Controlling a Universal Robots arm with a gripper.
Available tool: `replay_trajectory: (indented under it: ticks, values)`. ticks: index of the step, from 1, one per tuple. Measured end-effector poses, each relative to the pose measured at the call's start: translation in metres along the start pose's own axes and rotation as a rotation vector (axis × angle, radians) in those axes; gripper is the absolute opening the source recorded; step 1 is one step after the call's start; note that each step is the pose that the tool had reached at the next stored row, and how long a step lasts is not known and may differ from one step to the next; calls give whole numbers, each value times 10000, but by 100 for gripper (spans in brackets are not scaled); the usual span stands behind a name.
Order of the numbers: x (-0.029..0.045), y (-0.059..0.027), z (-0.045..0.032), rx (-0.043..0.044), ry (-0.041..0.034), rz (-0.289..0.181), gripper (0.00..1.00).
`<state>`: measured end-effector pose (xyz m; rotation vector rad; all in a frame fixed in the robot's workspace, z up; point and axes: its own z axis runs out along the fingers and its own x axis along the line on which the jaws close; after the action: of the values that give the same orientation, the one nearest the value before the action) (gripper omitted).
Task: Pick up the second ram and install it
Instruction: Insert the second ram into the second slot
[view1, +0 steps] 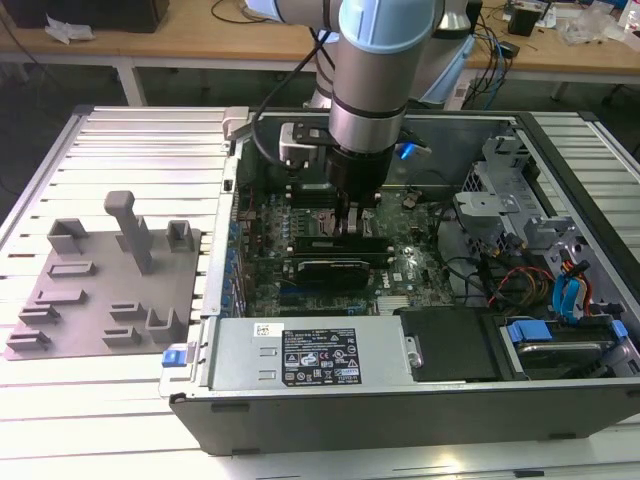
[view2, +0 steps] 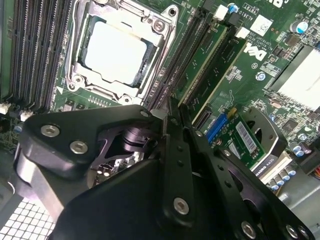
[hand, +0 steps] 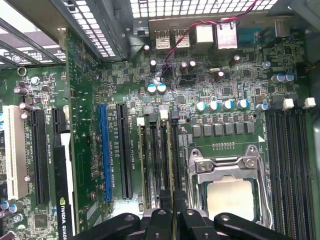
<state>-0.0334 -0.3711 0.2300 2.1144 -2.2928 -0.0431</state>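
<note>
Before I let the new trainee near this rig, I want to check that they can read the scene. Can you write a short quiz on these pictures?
1. True or false: the gripper hangs inside the open computer case, above the motherboard.
2. In the exterior view, where does the grey tray lie? A: at the case's left. B: at the case's right. C: inside the case.
3. In the second wrist view, name the shiny square part in the metal frame beside the memory slots.

Key: 1 true; 2 A; 3 the CPU.
</note>
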Motion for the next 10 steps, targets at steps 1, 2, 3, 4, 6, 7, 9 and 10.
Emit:
replay_trajectory:
  ticks: [1,2,3,4,6,7,9,10]
  values:
    - [0,0,2,-1,2,0,11]
    - [0,0,4,-1,0,0,11]
    - [0,0,4,-1,-1,-1,11]
    - [0,0,5,0,0,-1,11]
    - [0,0,6,0,-1,-1,11]
    - [-1,0,-13,1,-3,0,11]
    - [0,-3,-18,-1,-1,-47,11]
    - [0,-7,-19,-9,4,-75,11]
